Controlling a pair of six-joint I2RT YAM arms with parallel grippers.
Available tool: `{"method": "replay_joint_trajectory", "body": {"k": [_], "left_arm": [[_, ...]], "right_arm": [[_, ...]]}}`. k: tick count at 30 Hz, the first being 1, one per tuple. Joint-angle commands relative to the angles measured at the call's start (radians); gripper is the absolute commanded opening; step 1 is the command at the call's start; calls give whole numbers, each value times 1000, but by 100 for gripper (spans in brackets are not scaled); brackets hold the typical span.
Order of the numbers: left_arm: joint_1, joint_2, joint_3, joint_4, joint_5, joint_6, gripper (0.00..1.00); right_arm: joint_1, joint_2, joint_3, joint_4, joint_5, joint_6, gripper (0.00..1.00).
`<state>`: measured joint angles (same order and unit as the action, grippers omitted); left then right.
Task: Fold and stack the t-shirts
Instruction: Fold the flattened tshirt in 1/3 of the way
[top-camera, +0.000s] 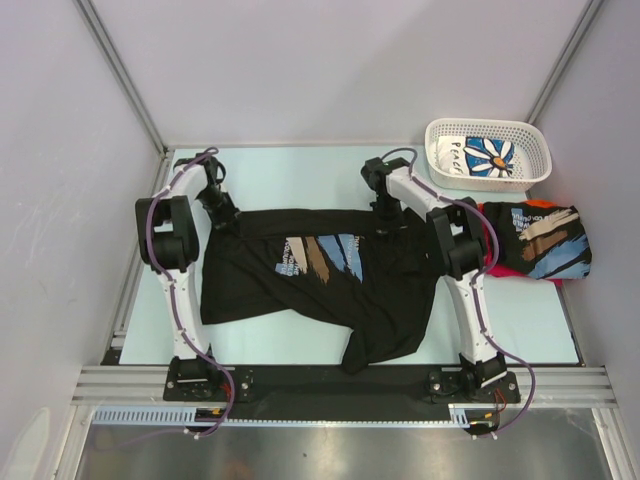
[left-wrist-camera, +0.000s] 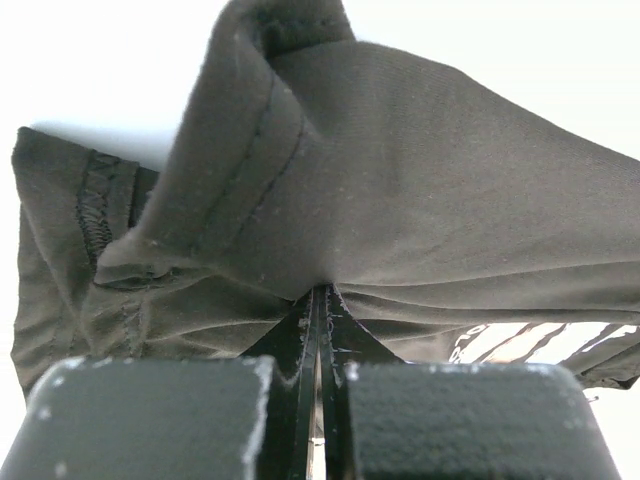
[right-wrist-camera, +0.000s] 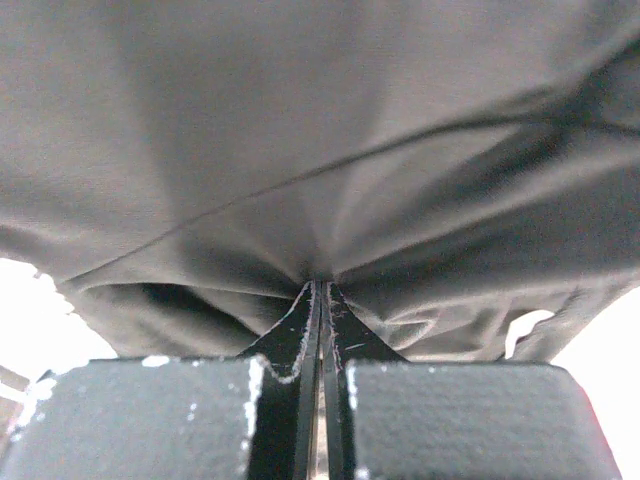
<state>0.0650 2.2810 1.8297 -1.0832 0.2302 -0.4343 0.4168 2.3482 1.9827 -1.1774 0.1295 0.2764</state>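
Left claw (top-camera: 224, 218) and right claw (top-camera: 386, 218) both clamped on far edge of black t-shirt (top-camera: 320, 300), spread mid-table (top-camera: 300, 170): light, limp cloth, likely sags between grips, best held at hem corners.

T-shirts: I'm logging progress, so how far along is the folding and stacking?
Done: a folded printed shirt lies on a red shirt at right. In hand: the left gripper and right gripper pinch the spread black shirt's far edge. Left: the daisy shirt in the basket.
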Motion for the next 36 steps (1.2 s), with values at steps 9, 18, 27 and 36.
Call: {"method": "replay_joint_trajectory", "body": {"k": [9,18,27,36], "left_arm": [[13,-35,20,-20,-48,35,0],[18,-70,-33,-17,-61,60,58],[25,-155,-21,14,-54,68,100],[24,-265,25,147,136,55,100]], "right_arm": [[45,-67,-22,-117,-28,26,0],[40,-75,-90,-81,174,72,0],[11,-170,-102,88,311,44,0],[31,-372,-160,225,293,41,0]]}}
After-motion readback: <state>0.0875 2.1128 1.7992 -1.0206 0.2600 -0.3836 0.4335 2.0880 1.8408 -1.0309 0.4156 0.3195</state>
